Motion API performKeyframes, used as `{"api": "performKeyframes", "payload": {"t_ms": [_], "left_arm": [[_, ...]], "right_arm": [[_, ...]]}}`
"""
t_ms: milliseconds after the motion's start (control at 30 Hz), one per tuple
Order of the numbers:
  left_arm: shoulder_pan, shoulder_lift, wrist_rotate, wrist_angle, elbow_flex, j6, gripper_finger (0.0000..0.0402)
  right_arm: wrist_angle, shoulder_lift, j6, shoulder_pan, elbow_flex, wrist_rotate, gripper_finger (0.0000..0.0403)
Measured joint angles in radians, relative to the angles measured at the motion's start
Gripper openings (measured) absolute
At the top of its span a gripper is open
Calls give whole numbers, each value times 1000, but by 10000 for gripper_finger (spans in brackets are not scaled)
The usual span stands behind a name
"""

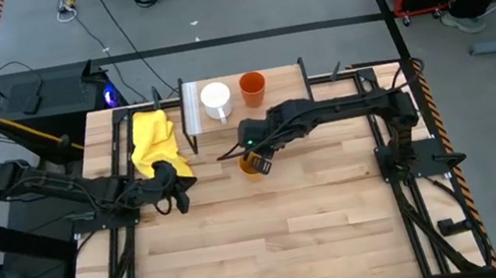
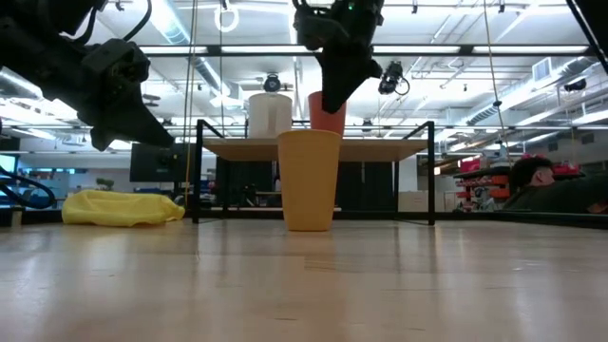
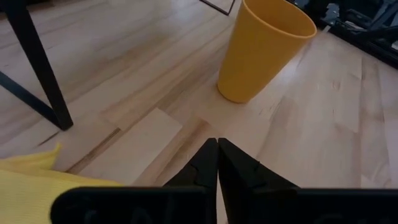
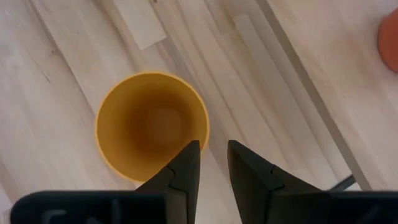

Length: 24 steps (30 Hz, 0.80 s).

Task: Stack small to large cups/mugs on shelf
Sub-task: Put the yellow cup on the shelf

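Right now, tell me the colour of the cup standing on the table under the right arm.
Yellow-orange, plain, no pattern. The cup shows best in the right wrist view, seen from above.

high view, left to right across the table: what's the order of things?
Left gripper, shut, beside the crumpled yellow cloth → white mug with a handle on the low wooden-top shelf → orange-red cup. The right gripper hovers over the taller yellow-orange cup, nearer the front.

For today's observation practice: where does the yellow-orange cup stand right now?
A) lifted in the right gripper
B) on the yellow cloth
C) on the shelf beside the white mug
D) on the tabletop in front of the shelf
D: the yellow-orange cup stands on the tabletop, with the right gripper above it, not gripping.
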Motion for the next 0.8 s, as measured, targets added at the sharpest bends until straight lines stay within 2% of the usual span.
{"api": "performKeyframes", "payload": {"t_ms": [500,800], "left_arm": [[0,54,0,9,1,-1,22],[1,71,0,19,1,-8,24]], "right_arm": [[-9,9,36,27,-45,-8,89],[29,9,40,24,-74,-49,89]]}}
